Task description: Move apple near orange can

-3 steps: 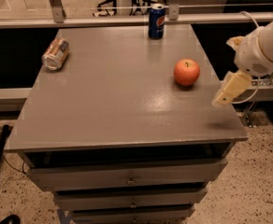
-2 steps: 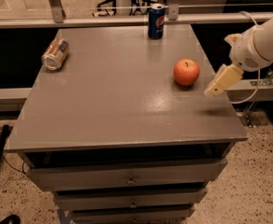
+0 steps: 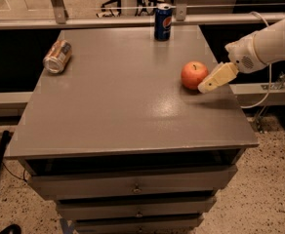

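The red-orange apple (image 3: pixel 194 75) sits on the right part of the grey table (image 3: pixel 123 106). The orange can (image 3: pixel 57 56) lies on its side near the table's far left edge, far from the apple. My gripper (image 3: pixel 207 86) comes in from the right on a white arm, and its pale tip is right beside the apple's right side, low over the table.
A blue Pepsi can (image 3: pixel 163 22) stands upright at the table's far edge, right of centre. Drawers (image 3: pixel 132 186) sit below the table front. A rail (image 3: pixel 132 19) runs behind the table. A cable (image 3: pixel 262 99) hangs at the right.
My gripper has moved left and up the picture, from near the table's right edge to right beside the apple. The apple and both cans have not moved.
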